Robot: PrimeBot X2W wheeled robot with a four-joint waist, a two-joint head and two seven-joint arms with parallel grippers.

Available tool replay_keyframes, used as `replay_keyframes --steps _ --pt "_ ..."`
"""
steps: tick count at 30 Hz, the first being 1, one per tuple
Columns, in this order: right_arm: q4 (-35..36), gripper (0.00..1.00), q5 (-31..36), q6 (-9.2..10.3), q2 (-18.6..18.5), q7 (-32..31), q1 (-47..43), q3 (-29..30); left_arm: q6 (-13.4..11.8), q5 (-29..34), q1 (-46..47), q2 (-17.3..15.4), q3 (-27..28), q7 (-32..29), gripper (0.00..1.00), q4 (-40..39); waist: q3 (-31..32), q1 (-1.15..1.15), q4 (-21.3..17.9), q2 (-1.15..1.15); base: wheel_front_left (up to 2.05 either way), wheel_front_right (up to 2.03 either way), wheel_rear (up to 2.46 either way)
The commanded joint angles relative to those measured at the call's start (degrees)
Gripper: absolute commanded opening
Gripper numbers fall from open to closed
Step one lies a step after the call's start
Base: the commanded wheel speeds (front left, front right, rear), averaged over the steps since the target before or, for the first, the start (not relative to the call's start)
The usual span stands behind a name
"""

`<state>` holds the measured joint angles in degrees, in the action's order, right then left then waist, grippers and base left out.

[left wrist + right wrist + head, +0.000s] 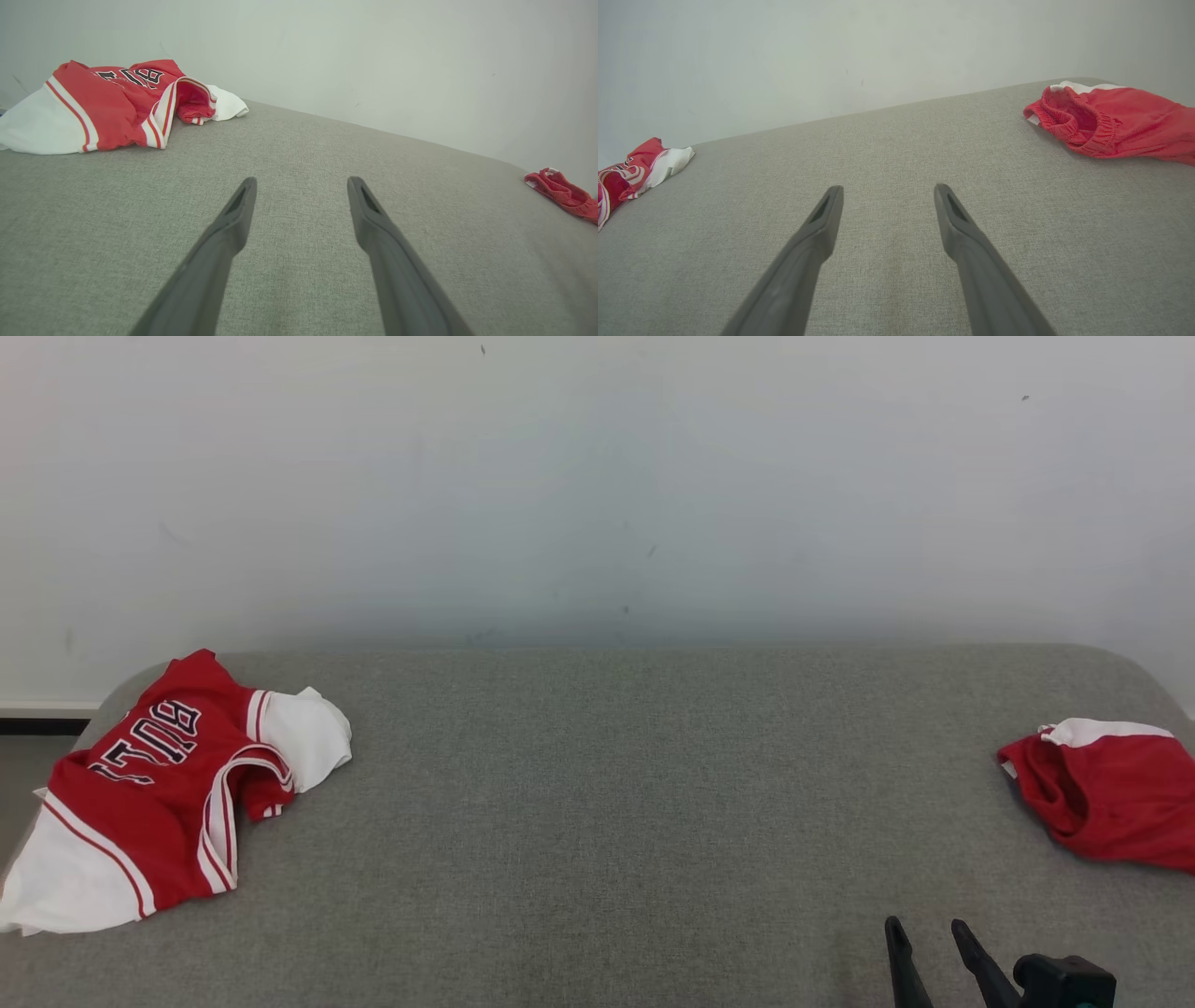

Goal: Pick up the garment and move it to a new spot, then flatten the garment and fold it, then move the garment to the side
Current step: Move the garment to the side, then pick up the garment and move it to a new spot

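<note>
We see 2 garments on the grey padded surface [597, 784]: a crumpled red and white jersey [159, 793] at the left edge and red shorts [1102, 793] at the right edge, well apart. Our left gripper [301, 186] and right gripper [887, 193] hover over bare fabric between them, fingers spread, holding nothing.
</note>
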<state>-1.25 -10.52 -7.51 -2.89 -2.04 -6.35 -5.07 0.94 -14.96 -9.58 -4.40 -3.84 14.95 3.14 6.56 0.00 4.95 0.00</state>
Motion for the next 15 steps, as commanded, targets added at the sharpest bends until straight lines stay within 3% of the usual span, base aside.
replay_keyframes --steps 1,15 --pt "-0.3 1.00 0.8 0.03 0.0 0.4 0.5 -0.1 0.2 0.6 -0.5 -0.1 0.4 0.3 1.00 -0.1 -0.3 0.00 -0.2 0.00 0.00 0.00 0.00" --pt "-2.7 1.00 1.5 0.03 0.0 2.2 1.3 -0.5 0.9 1.9 0.0 0.6 1.5 0.4 1.00 -1.0 -0.9 0.00 -1.1 0.00 0.00 0.00 0.00"
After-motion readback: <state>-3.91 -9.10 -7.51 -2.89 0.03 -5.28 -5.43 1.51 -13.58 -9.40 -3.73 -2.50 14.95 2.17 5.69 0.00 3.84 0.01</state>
